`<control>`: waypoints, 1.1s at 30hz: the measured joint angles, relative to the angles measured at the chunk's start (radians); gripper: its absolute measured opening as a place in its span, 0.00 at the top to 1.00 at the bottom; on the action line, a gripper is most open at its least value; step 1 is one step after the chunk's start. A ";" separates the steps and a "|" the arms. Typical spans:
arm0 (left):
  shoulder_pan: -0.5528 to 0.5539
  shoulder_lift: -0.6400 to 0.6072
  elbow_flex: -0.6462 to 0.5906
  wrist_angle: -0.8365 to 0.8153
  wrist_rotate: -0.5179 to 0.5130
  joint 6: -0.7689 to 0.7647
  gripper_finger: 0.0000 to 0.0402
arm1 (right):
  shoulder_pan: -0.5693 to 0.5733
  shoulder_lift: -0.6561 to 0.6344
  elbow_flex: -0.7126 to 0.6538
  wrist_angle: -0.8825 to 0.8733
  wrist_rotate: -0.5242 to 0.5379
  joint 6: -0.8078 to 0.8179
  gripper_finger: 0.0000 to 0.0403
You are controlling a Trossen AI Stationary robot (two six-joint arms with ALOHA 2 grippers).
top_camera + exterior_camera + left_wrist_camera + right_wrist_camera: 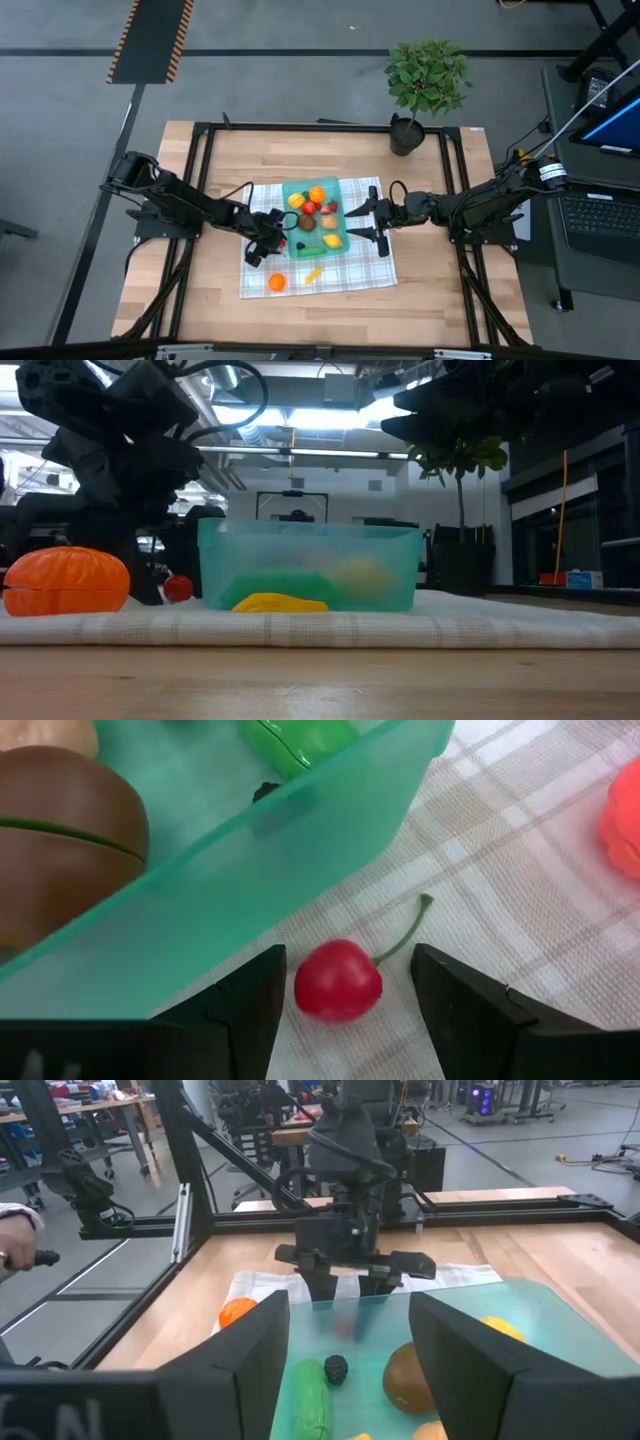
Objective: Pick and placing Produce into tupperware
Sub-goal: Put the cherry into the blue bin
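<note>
Left claw [340,1010] open astride cherry [338,982] beside tupperware [300,860], so you can pinch | right claw [348,1350] open, seemingly empty, waiting over tupperware.

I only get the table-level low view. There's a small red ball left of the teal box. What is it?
Observer: A cherry with a green stem, lying on the checked cloth just outside the tupperware wall.
Operator: Is the robot holding it?
Observer: Not yet. The left arm's jaws stand open on either side of it.
Operator: What's in the box? It's a blur to me.
Observer: From above, several pieces, among them an orange one and a brown one.
</note>
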 joint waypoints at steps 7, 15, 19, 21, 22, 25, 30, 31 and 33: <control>0.000 0.000 -0.001 -0.006 -0.001 0.000 0.47 | 0.000 0.000 0.000 -0.002 0.000 0.000 0.48; 0.001 -0.005 -0.002 -0.012 -0.010 -0.038 0.47 | 0.000 0.000 0.000 -0.012 0.000 0.000 0.48; 0.002 -0.018 -0.003 -0.023 -0.017 -0.045 0.48 | 0.000 0.000 0.000 -0.012 0.000 0.000 0.48; 0.002 -0.026 -0.004 -0.028 -0.018 -0.045 0.49 | 0.000 0.000 0.000 -0.015 0.000 0.000 0.48; 0.002 -0.030 -0.005 -0.030 -0.019 -0.045 0.50 | 0.000 0.000 0.000 -0.017 0.000 0.000 0.48; 0.002 -0.042 -0.005 -0.029 -0.020 -0.045 0.53 | 0.000 0.000 0.000 -0.018 0.000 0.000 0.48; 0.002 -0.043 -0.005 -0.025 -0.019 -0.046 0.58 | 0.000 0.000 0.000 -0.018 0.000 0.000 0.48; 0.002 -0.043 -0.005 -0.024 -0.019 -0.046 0.59 | 0.000 0.000 0.000 -0.018 0.000 0.000 0.48; 0.002 -0.043 -0.005 -0.023 -0.018 -0.046 0.60 | 0.000 0.000 0.000 -0.018 0.000 0.000 0.48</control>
